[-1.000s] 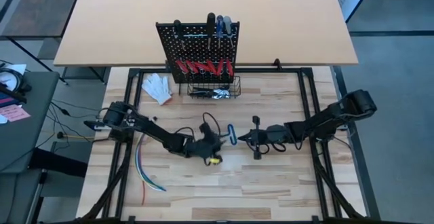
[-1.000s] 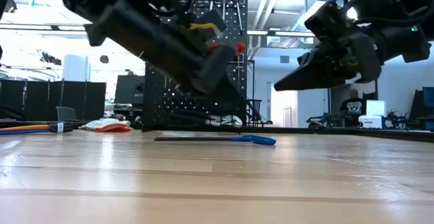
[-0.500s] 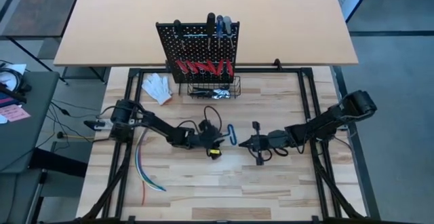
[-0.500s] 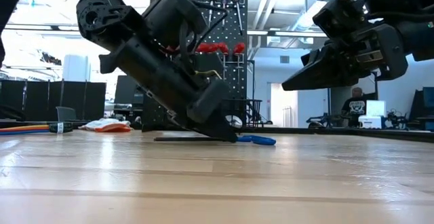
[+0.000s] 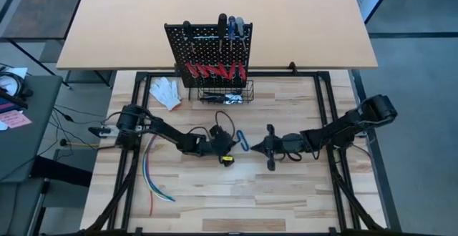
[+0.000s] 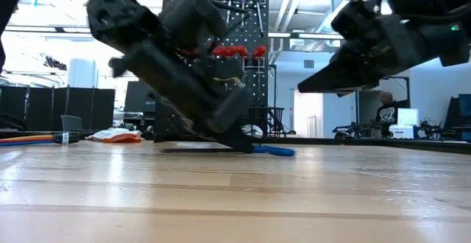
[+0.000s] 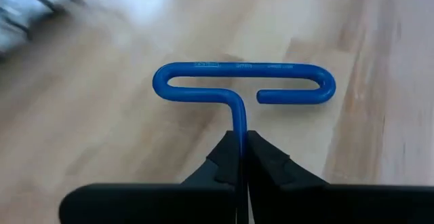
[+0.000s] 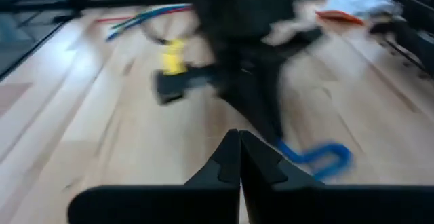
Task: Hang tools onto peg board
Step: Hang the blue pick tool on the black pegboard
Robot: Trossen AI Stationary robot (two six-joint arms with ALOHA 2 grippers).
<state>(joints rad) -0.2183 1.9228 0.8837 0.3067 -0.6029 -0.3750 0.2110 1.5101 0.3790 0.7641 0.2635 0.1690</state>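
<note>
The blue T-shaped hex key [image 7: 243, 91] is lying flat near the middle of the bench [image 5: 286, 193], and the left gripper [image 7: 237, 157] is down on it with its fingers pinched shut on the shaft just below the T loop. From above, the key [image 5: 241, 140] shows up as a small blue loop poking out in front of that gripper [image 5: 230, 144], and from table height it [image 6: 274, 151] lies on the wood.

The right gripper [image 5: 252, 147] hangs just beside the key's loop end, above the surface and not touching anything. In its own wrist camera the two fingertips [image 8: 239, 157] look pressed together, with the key [image 8: 319, 157] a bit ahead of them.

The peg board [image 5: 209, 53] stands at the far edge of the bench. On it I count three red-handled tools [image 5: 215, 71] in a row, plus dark-handled ones [image 5: 230, 27] along the top that I can't count properly. One black wire basket [image 5: 225, 93] sits at its foot.

One white glove [image 5: 166, 93] lies near the far left corner, and one bundle of coloured wires [image 5: 150, 171] trails along the left edge.
</note>
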